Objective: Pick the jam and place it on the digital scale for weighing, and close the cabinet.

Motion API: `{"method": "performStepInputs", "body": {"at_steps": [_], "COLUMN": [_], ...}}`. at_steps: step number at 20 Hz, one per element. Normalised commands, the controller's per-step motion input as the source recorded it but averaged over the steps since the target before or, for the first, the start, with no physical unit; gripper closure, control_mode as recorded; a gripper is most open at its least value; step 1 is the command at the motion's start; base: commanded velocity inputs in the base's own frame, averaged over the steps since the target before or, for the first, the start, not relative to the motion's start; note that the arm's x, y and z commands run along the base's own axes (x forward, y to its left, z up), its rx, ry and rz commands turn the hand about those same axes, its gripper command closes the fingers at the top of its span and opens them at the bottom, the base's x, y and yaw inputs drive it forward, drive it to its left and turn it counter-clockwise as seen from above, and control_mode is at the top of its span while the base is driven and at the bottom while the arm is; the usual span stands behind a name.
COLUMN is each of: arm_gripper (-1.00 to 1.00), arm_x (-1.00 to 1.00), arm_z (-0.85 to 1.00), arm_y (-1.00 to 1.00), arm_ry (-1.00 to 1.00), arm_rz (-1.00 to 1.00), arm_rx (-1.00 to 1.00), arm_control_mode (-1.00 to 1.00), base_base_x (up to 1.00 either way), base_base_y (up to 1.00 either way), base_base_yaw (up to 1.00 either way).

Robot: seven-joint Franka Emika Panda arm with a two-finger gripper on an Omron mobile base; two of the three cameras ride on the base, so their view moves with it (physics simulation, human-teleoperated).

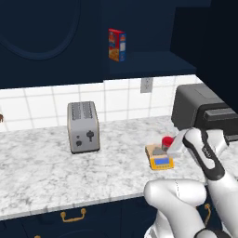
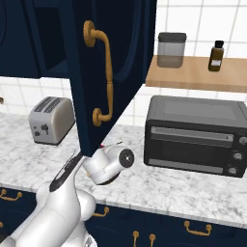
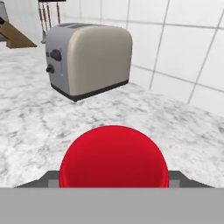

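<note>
One jam jar [image 3: 113, 157] with a red lid is at the back right edge of the one yellow scale [image 1: 159, 161], not yet on the grey plate. The gripper [image 1: 173, 148] is right at the jar; I cannot tell if it is squeezing it. One toaster [image 1: 83, 126] stands apart on the counter [image 1: 42, 172]. One cabinet door [image 2: 113, 62] hangs open. One cereal box [image 1: 116, 45] stands inside.

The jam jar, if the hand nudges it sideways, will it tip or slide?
The jam looks squat, its red lid wide, so it would probably slide rather than tip. It seems to be beside the digital scale, whose grey plate looks smooth, so it could skid off once placed there.
</note>
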Motion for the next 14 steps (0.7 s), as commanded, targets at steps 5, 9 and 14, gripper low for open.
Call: {"method": "performStepInputs", "body": {"at_steps": [5, 9, 14], "arm_gripper": [1.00, 1.00, 1.00], "arm_x": [0.00, 0.03, 0.20], "arm_z": [-0.30, -0.17, -0.24], "arm_y": [0.05, 0.29, 0.14], "arm_ry": [0.00, -0.01, -0.02], "arm_rz": [0.07, 0.01, 0.02], "arm_rx": [0.00, 0.00, 0.00], "arm_control_mode": [-1.00, -1.00, -1.00], "base_base_x": [0.00, 0.00, 0.00], "base_base_y": [0.00, 0.00, 0.00], "base_base_yaw": [0.00, 0.00, 0.00]}}
